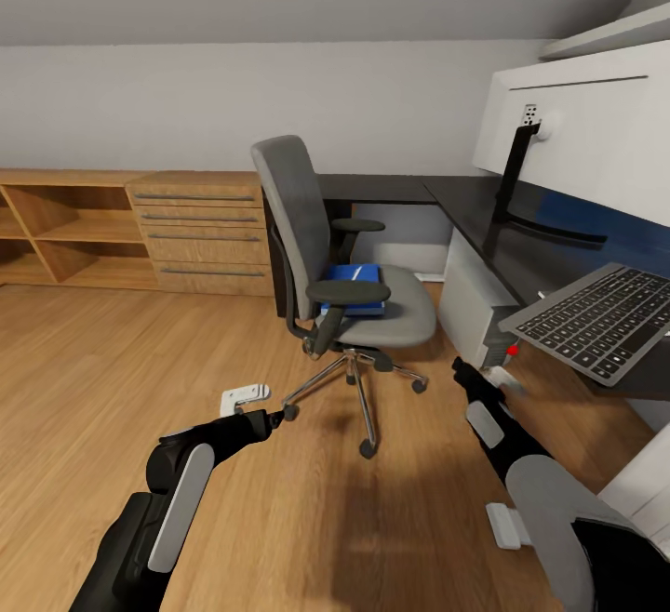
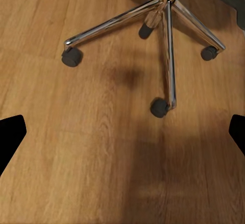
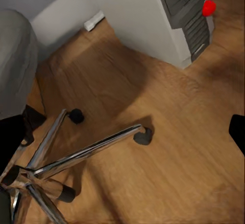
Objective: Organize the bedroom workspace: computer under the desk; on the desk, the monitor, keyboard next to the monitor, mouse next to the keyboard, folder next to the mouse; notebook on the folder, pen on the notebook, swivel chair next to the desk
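Folder (image 1: 356,279) on swivel chair (image 1: 346,300) seat awaiting transfer to desk (image 1: 484,212); left gripper (image 1: 272,419) spread wide and empty, right gripper (image 1: 462,372) aperture indeterminable.

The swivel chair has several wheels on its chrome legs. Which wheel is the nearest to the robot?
It is the wheel at the tip of the leg pointing straight toward the robot, between both arms. The other wheels sit further back, under the seat of the swivel chair.

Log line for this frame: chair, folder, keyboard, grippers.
swivel chair: off desk | folder: on seat | keyboard: overhanging desk | left gripper: open | right gripper: unclear
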Available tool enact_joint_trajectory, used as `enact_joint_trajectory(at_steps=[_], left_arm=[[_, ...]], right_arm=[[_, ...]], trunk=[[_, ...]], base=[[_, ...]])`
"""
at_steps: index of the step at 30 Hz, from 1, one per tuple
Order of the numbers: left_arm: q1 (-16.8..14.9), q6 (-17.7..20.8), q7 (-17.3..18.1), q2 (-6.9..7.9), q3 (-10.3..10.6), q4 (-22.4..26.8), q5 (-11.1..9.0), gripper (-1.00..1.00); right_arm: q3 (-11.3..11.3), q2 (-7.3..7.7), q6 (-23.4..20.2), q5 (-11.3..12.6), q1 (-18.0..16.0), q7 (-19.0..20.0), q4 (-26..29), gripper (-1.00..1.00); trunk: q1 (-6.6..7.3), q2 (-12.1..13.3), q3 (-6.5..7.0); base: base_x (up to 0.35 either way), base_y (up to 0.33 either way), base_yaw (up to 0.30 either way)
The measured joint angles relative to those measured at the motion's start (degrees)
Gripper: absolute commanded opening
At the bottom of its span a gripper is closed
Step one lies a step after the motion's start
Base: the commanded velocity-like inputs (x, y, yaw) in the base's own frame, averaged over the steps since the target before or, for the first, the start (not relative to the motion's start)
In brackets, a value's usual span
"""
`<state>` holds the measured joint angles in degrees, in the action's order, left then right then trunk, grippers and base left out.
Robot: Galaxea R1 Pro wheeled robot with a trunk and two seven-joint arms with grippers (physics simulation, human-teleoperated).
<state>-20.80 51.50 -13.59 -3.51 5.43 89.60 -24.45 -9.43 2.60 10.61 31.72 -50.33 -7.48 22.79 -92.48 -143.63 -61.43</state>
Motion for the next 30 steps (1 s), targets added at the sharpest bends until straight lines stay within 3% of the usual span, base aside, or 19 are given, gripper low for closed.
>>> enact_joint_trajectory(at_steps=[2, 6, 16, 30], left_arm=[[0.0, 0.0, 0.0, 0.0, 0.0, 0.0, 0.0, 1.0], [0.01, 0.04, 0.0, 0.0, 0.0, 0.0, 0.0, 1.0], [0.0, 0.07, 0.0, 0.0, 0.04, 0.0, -0.07, 1.0], [0.0, 0.09, -0.01, 0.0, 0.09, 0.01, -0.09, 1.0]], right_arm=[[0.01, 0.3, -1.97, 5.96, -0.01, 4.41, 0.12, 1.0], [0.06, 0.94, -2.73, 8.34, -0.01, 6.96, 0.22, 1.0], [0.15, 2.38, -2.96, 9.41, 0.0, 8.2, 0.16, 1.0], [0.28, 2.23, -2.96, 8.76, 0.09, 8.33, 0.04, 1.0]], trunk=[[0.0, 0.0, 0.0], [0.0, 0.0, 0.0], [0.01, 0.0, 0.0], [0.03, 0.0, 0.0]], base=[[0.0, 0.0, 0.0], [0.0, 0.0, 0.0], [0.021, 0.01, 0.0], [0.265, 0.117, 0.0]])
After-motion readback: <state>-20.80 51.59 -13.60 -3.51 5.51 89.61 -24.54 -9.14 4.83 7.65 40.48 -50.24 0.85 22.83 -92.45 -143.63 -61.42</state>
